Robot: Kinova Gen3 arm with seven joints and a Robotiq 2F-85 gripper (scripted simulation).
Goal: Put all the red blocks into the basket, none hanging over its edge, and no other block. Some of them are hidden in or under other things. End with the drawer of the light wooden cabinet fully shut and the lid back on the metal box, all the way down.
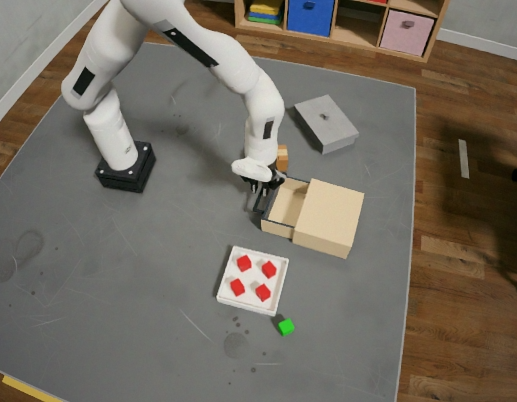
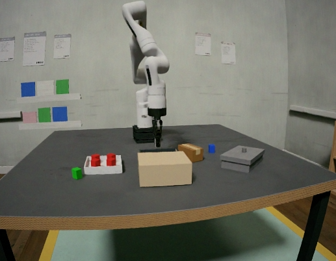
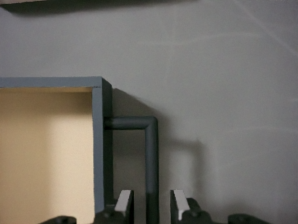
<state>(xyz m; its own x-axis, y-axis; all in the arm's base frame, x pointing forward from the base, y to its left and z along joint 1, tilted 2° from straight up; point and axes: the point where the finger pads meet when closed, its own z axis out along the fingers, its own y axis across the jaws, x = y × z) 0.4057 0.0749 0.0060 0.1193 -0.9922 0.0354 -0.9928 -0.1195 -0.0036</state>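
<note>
Several red blocks (image 1: 244, 263) (image 2: 111, 159) lie inside the white basket (image 1: 221, 294) (image 2: 103, 171). The light wooden cabinet (image 1: 330, 215) (image 2: 164, 169) has its drawer (image 1: 288, 201) (image 3: 60, 155) pulled out; the part of its floor in view is bare. My gripper (image 1: 259, 190) (image 2: 157, 145) (image 3: 152, 206) is partly open and empty, pointing down at the dark drawer handle (image 3: 152, 165). In the wrist view the handle bar runs between the fingertips with gaps on both sides; their height over it is hard to tell. The grey lid (image 1: 335, 120) (image 2: 240, 153) lies on the metal box (image 2: 234, 166).
A brown cardboard box (image 1: 282, 159) (image 2: 191, 152) stands beside the drawer, partly behind the arm in the top view. A blue block (image 2: 211, 149) stands between it and the metal box in the exterior view. A green block (image 1: 286, 327) (image 2: 77, 173) lies outside the basket near its corner.
</note>
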